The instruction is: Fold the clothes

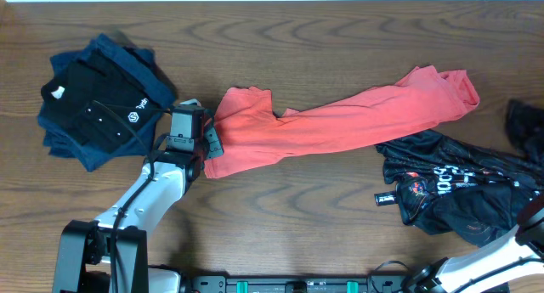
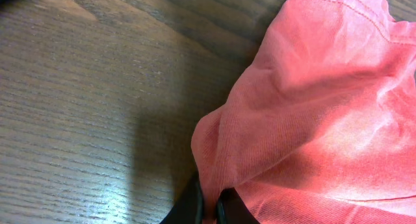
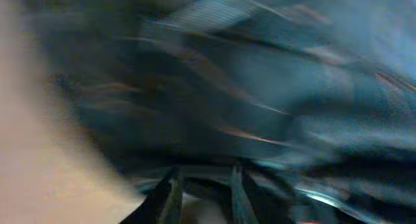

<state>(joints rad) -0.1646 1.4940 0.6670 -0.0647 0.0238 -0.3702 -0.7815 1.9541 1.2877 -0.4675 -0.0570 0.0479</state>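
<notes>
Overhead: the coral T-shirt [image 1: 340, 119] lies stretched across mid-table, and my left gripper [image 1: 211, 147] holds its left end. Left wrist: jaws clamped on coral fabric. Right wrist: blur over the black jersey [image 3: 279, 74]; I cannot tell how the right gripper [image 3: 205, 188] stands. I judge I'm spreading it flat; next, grip its right end with my right gripper.
</notes>
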